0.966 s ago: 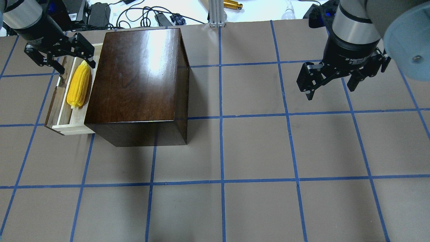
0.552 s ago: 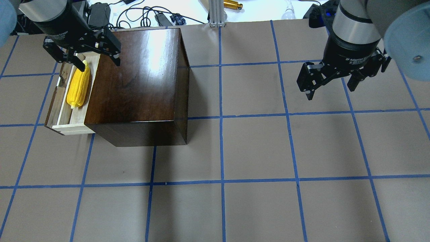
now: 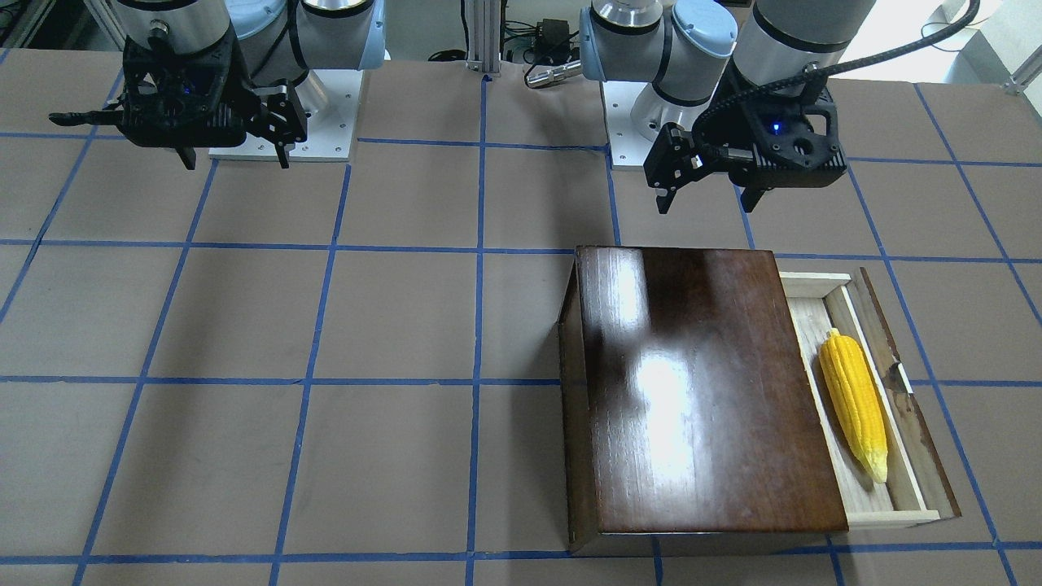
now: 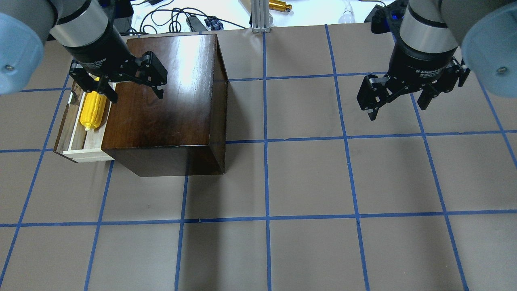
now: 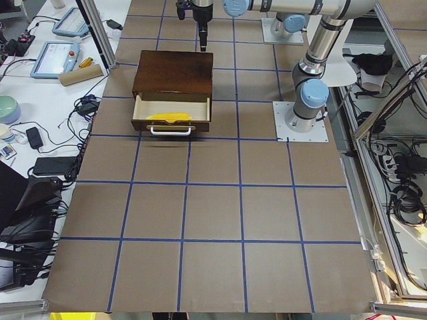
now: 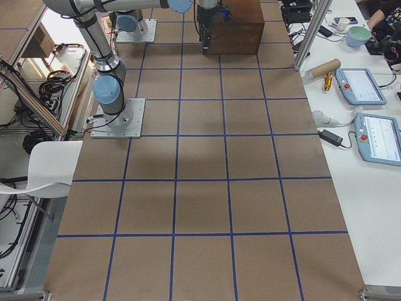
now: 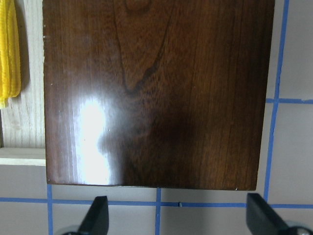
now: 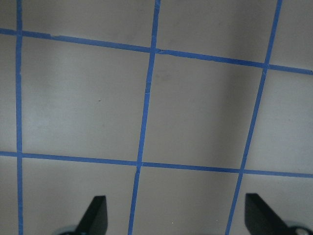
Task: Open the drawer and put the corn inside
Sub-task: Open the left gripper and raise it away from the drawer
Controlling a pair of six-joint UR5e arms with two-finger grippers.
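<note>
The dark-brown box [image 4: 173, 105] stands at the table's far left, and its drawer [image 4: 89, 144] is pulled out to the left. The yellow corn [image 4: 92, 113] lies lengthwise inside the drawer; it also shows in the front view [image 3: 852, 407] and at the left edge of the left wrist view [image 7: 9, 54]. My left gripper [image 4: 135, 95] is open and empty. It hovers above the box top. My right gripper [image 4: 398, 109] is open and empty, above bare table at the far right [image 8: 176, 218].
Cables and power adapters [image 4: 177, 18] lie beyond the table's far edge, beside an aluminium post [image 4: 258, 16]. Both arm bases [image 3: 285, 106] stand at the robot's side. Blue tape lines grid the brown table. Tablets and clutter sit on side benches [image 6: 360, 84].
My left gripper has moved right and towards the robot, from over the drawer's far end to above the box top. The corn stays in the drawer. The right arm has not moved.
</note>
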